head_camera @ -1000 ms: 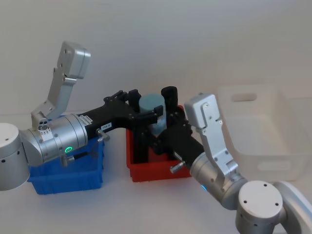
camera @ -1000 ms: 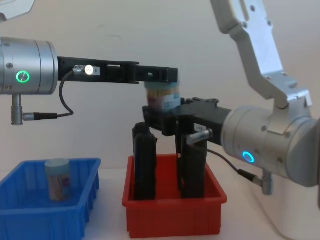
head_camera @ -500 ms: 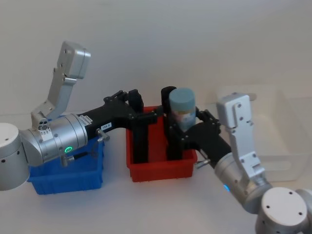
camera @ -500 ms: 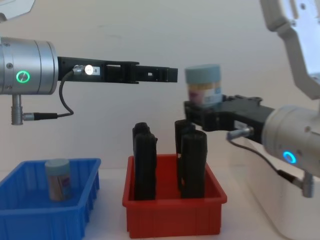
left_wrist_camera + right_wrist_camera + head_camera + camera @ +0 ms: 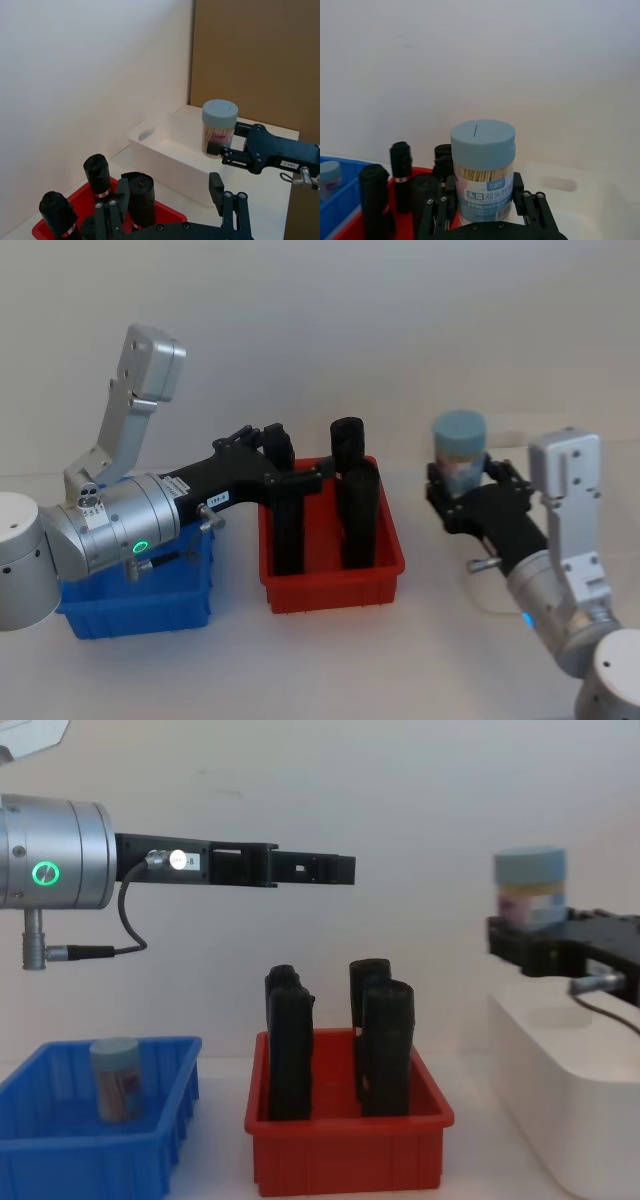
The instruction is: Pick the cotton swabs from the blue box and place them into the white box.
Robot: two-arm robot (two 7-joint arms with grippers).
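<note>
Over the last second the right gripper (image 5: 462,492) had carried its tub of cotton swabs (image 5: 460,445) away from above the red bin (image 5: 345,1160) and off toward the table's right edge. The left gripper (image 5: 330,870) had not shifted at all.

The right gripper's fingers were pinched on the tub's lower body, holding it upright with the lid on top and the tan sticks showing through the clear wall. In the chest view it hung above the left part of the white box (image 5: 560,1110), which stood by the table's right edge; the tub was well clear of the rim and not yet lowered. The left gripper hung over the red bin in the middle of the table, above the tall black blocks (image 5: 385,1045), with its fingers spread and nothing between them.

The task looked roughly midway. One tub was over its goal and needed only lowering and release. A second tub (image 5: 115,1078) stood upright in the blue box (image 5: 60,1150) at the table's left end and remained to be fetched. No tub could be seen in the part of the white box's inside that the left wrist view showed.
</note>
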